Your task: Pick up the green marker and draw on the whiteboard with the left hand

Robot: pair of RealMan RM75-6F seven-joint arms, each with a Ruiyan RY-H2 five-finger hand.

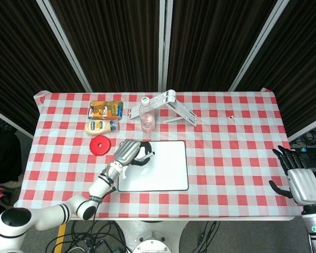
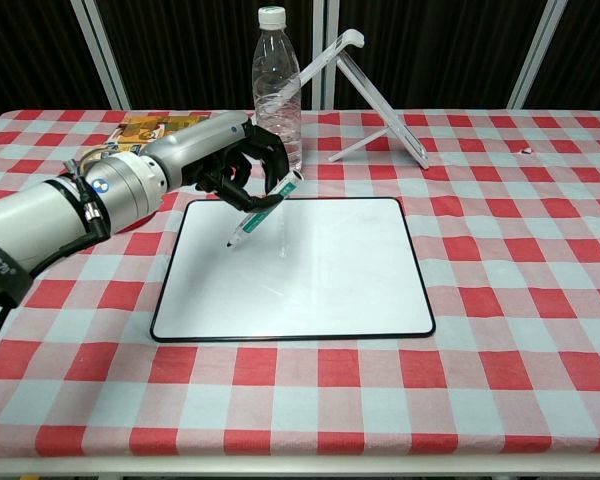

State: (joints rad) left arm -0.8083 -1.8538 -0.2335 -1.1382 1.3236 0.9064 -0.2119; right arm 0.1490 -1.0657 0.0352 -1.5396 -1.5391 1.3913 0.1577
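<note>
Gripping green marker: left hand, fingers curled round barrel, tip slanted down over upper-left part of whiteboard; contact with surface not discernible. Right hand: at table's right edge, well apart, fingers spread, holding nothing. Water bottle: upright behind whiteboard. Red disc: left of whiteboard.

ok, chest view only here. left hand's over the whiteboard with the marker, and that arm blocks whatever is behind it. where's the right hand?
Observer: Right hand hangs off the table's right edge, fingers apart, holding nothing.
Operator: And what's hidden on the left side?
Observer: A red disc lies flat on the cloth, left of the whiteboard and apart from it.
Operator: Anything else back there?
Observer: A squeeze bottle lies on its side just beyond the disc.
</note>
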